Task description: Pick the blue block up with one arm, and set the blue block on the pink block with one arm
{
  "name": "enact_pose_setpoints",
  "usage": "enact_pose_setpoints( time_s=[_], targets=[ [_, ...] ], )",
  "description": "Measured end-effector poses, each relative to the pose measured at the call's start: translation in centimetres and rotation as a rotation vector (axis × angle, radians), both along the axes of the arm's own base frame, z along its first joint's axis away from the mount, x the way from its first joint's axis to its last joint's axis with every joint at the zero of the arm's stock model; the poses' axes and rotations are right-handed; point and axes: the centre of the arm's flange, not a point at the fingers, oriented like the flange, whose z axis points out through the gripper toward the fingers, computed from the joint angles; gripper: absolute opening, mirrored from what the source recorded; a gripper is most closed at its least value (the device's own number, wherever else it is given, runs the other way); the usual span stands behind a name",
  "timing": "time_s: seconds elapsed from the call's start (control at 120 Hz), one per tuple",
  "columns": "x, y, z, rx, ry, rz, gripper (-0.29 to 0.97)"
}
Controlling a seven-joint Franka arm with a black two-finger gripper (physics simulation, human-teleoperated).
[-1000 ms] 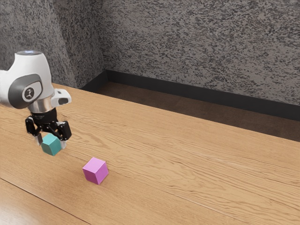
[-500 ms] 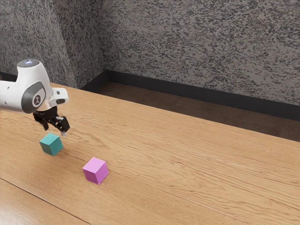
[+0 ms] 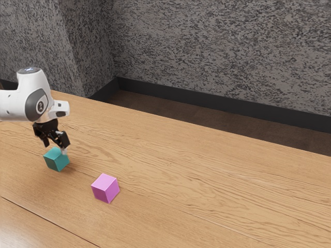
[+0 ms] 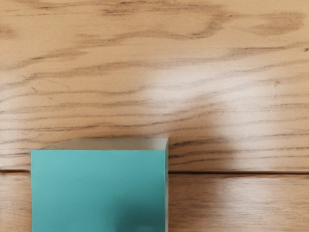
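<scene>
The blue block (image 3: 56, 159), more teal than blue to my eye, sits flat on the wooden table (image 3: 207, 175) near the exterior view's left edge. It is a plain cube with all sides looking equal, so it has no long axis. One upright edge is turned toward the camera at about 6 o'clock, and the top face and two side faces show. In the wrist view the block (image 4: 99, 191) lies just under the hand, and its sides run in line with the wood grain of the table (image 4: 193, 72).

The black gripper (image 3: 60, 145) hangs directly above the block at 12 o'clock, very close to its top face. I cannot tell whether the pincer is open or closed. The white arm (image 3: 23, 101) reaches in from about 10 o'clock, and a small dark mark on its grey joint cap is too small to read.

The pink block (image 3: 105, 188) rests on the table at about 4 o'clock from the blue one, near it but apart. Behind the table stands a speckled grey wall (image 3: 217, 46).
</scene>
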Motion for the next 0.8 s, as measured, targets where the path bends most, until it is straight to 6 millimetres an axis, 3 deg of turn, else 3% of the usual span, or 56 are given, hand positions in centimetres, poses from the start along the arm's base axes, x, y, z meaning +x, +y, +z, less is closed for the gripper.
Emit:
enact_pose_setpoints(
  time_s=[0.142, 0.342, 0.483, 0.8],
  targets=[
    [0.0, 0.9, -1.0, -0.035, 0.017, -0.024, 0.68],
    [-0.1, 0.8, -1.1, -0.071, 0.033, -0.092, 0.68],
    [-0.4, 1.8, -0.8, -0.075, 0.033, -0.117, 0.68],
    [0.9, 2.9, -1.8, -0.083, 0.048, -0.177, 0.68]
  ],
)
